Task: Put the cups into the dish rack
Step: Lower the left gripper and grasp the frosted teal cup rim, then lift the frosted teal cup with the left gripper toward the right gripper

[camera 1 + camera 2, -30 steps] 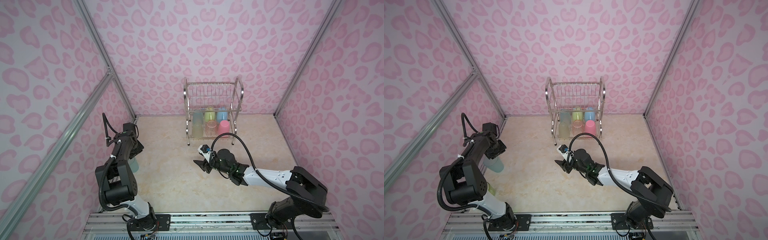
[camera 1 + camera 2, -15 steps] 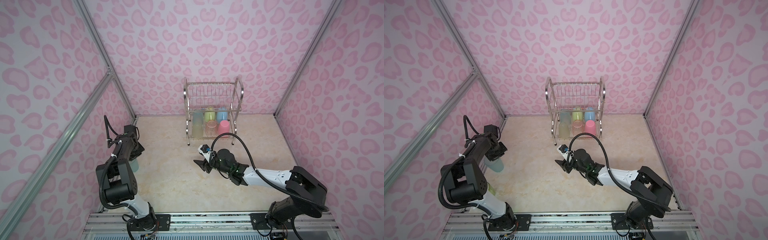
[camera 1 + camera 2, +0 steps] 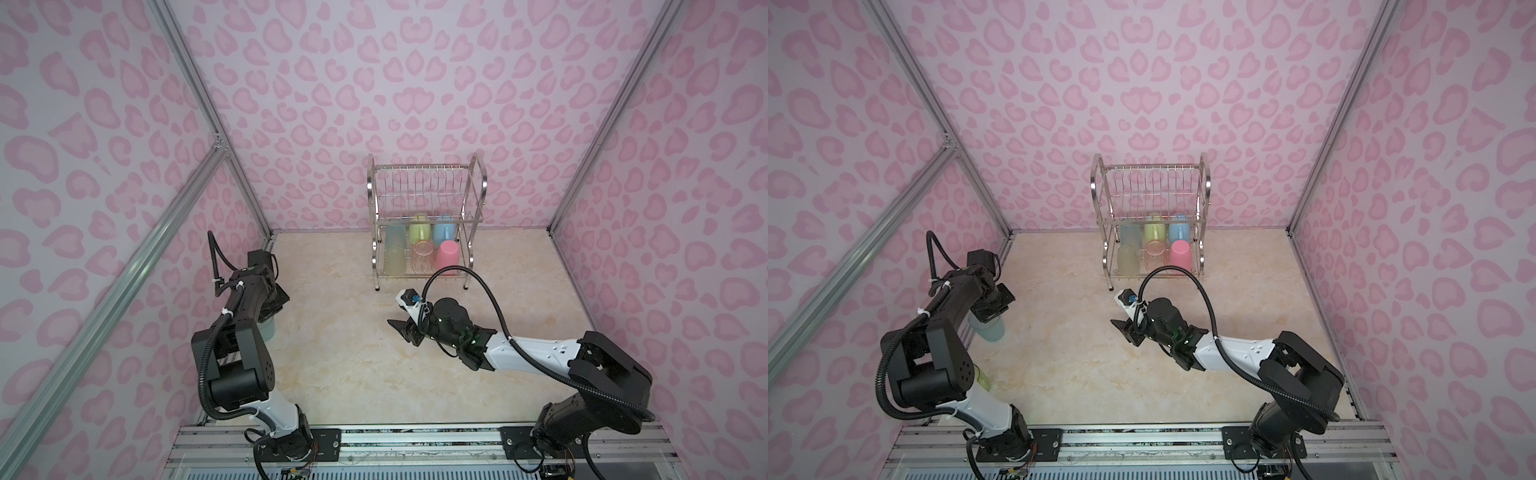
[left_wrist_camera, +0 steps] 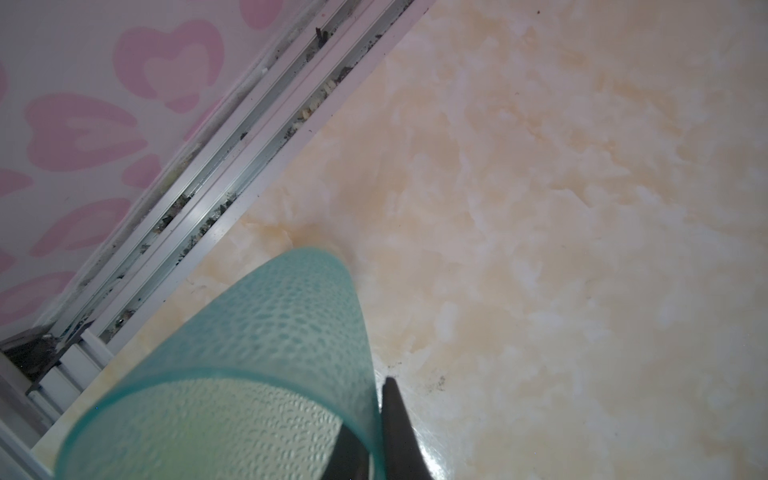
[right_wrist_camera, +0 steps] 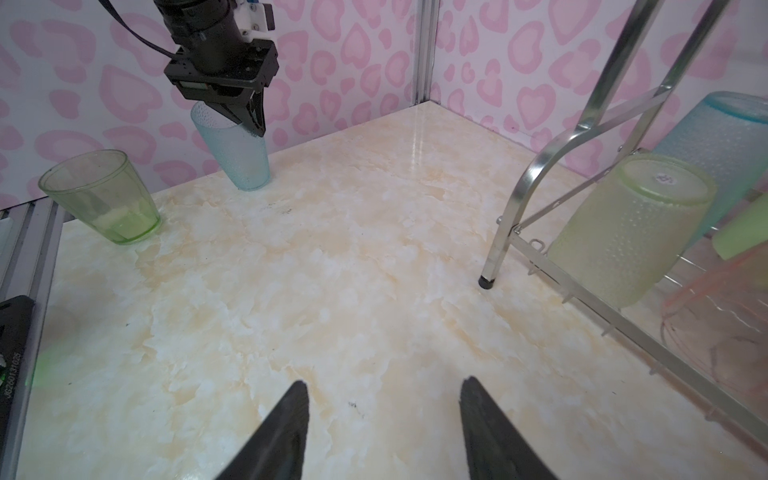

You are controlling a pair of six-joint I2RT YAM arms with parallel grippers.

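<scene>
Left tool point(image 5: 252, 124) has clamped blue tumbler point(image 5: 245, 162) rim.

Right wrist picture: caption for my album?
Left gripper pinches blue tumbler, green cup beside; right gripper open near dish rack.

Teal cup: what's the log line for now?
left gripper: shut on teal cup | right gripper: open | green cup: on table | rack: six cups

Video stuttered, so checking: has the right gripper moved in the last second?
No. In a top view the right gripper hangs at the same spot, just short of the front leg of the dish rack.
</scene>
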